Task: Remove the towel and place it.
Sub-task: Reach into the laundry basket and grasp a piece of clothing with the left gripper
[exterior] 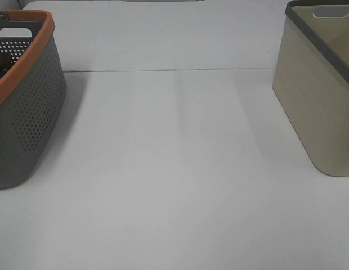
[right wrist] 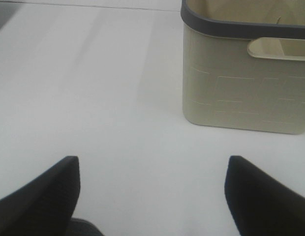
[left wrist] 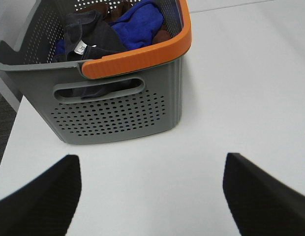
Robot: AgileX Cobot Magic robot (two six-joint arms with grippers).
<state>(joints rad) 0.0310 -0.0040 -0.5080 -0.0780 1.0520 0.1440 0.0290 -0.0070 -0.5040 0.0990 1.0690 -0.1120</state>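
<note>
Worktop (exterior: 180,169): wide bare stretch between the two baskets, plenty of room to carry across. Grey basket (left wrist: 113,113), orange rim, on the left. Beige basket (exterior: 321,107) well apart on the right (its floor not visible). Towel (left wrist: 96,34): dark, crumpled inside the grey basket against the near wall, touching a blue cloth (left wrist: 137,24). Likely light, soft and limp, not fragile. It will drape and may drag its neighbour or catch the rim, so lift it high. Best pinch: the raised fold by the white label (left wrist: 81,47). Left fingers (left wrist: 39,196) spread wide, holding nothing, short of the grey basket. Right fingers (right wrist: 270,196) likewise spread and empty, facing the beige basket.
</note>
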